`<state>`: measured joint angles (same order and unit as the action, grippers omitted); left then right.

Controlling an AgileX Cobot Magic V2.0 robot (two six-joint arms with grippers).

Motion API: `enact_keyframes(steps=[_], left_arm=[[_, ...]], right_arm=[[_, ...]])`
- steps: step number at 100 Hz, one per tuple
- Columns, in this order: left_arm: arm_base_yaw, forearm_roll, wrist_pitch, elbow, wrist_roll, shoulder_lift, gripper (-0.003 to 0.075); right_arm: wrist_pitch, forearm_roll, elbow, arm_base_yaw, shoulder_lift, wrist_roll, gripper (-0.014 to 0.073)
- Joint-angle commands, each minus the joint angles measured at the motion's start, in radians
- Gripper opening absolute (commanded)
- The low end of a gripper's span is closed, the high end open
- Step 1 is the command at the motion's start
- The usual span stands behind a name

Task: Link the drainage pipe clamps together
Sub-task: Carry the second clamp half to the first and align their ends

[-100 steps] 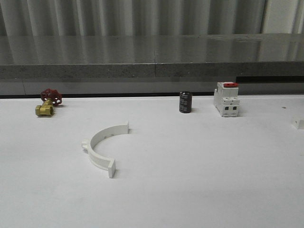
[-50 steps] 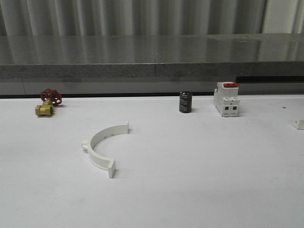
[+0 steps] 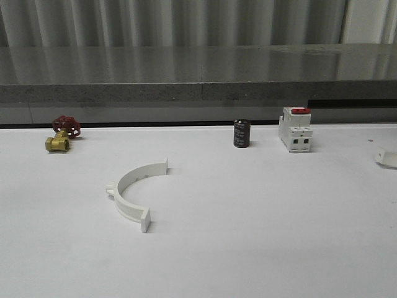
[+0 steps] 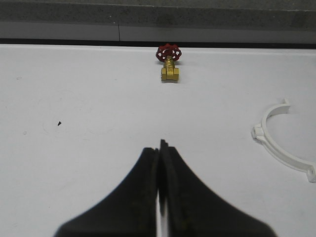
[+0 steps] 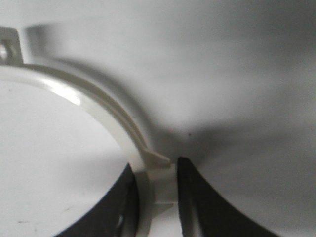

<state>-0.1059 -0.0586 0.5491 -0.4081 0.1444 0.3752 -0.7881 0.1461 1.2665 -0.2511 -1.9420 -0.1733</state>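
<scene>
1. Two grippers to cover, starting on the right. The right gripper [image 5: 157, 197] has its black fingers [image 5: 197, 197] clamped on the middle of one white half-ring [image 5: 98, 106], pinching the little boss at the top of its arc, and the band curves away to a flat end tab with a hole in it.

2. That held half-ring is probably what pokes in at the far right edge of the front view [image 3: 388, 158]. Only a white tip is visible, so I can't say more about its pose.

3. The left gripper [image 4: 159, 187] is closed on nothing, fingertips pressed together, hanging over bare table [image 4: 74, 123].

4. The other half-ring [image 3: 133, 192] lies flat on the table left of centre, its open side facing right, well apart from the held one.

5. Handling guess: thin moulded plastic, so very light, fairly stiff but springy, and smooth enough to slip. Gripping mid-arc at the boss looks smart, since it keeps both end tabs free for mating. I'd take the loose one the same way.

6. Further out: brass valve [image 3: 61, 135], black cylinder [image 3: 242, 133] and white breaker [image 3: 296, 129] along the back, all out of the way.
</scene>
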Motion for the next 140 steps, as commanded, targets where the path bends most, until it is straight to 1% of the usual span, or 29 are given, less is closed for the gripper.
enact_keyframes(steps=[1, 9, 16, 23, 34, 40, 55, 68, 78, 90, 105, 140], left_arm=[[0.001, 0.001, -0.068, -0.026, -0.001, 0.005, -0.002], [0.001, 0.003, -0.064, -0.026, -0.001, 0.005, -0.002], [0.001, 0.003, -0.064, -0.026, -0.001, 0.005, -0.002], [0.001, 0.003, -0.064, -0.026, -0.001, 0.005, -0.002], [0.001, 0.003, -0.063, -0.026, -0.001, 0.005, -0.002], [0.001, 0.003, -0.061, -0.026, -0.001, 0.005, -0.002], [0.001, 0.003, -0.061, -0.026, -0.001, 0.005, -0.002], [0.001, 0.003, -0.061, -0.026, -0.001, 0.005, -0.002], [0.001, 0.003, -0.061, -0.026, -0.001, 0.005, -0.002], [0.001, 0.003, -0.061, -0.026, -0.001, 0.005, -0.002], [0.001, 0.003, -0.061, -0.026, -0.001, 0.005, -0.002], [0.001, 0.003, -0.061, -0.026, -0.001, 0.005, -0.002]], right_arm=[[-0.044, 0.015, 0.051, 0.022, 0.079, 0.051, 0.0007], [-0.058, -0.013, 0.063, 0.069, 0.117, 0.106, 0.0007], [-0.069, -0.07, 0.063, 0.128, 0.159, 0.185, 0.0007], [-0.089, -0.146, 0.063, 0.198, 0.197, 0.304, 0.0007], [-0.117, -0.27, 0.063, 0.329, 0.235, 0.544, 0.0007], [-0.126, -0.317, 0.067, 0.398, 0.24, 0.629, 0.0007], [-0.101, -0.335, 0.073, 0.576, 0.238, 0.77, 0.0007], [-0.027, -0.336, 0.073, 0.685, 0.237, 0.892, 0.0007], [0.015, -0.336, 0.074, 0.746, 0.218, 0.939, 0.0007], [0.01, -0.336, 0.084, 0.79, 0.179, 0.967, 0.0007], [0.016, -0.336, 0.126, 0.828, 0.12, 1.013, 0.0007], [-0.003, -0.336, 0.272, 0.885, -0.008, 1.038, 0.0007]])
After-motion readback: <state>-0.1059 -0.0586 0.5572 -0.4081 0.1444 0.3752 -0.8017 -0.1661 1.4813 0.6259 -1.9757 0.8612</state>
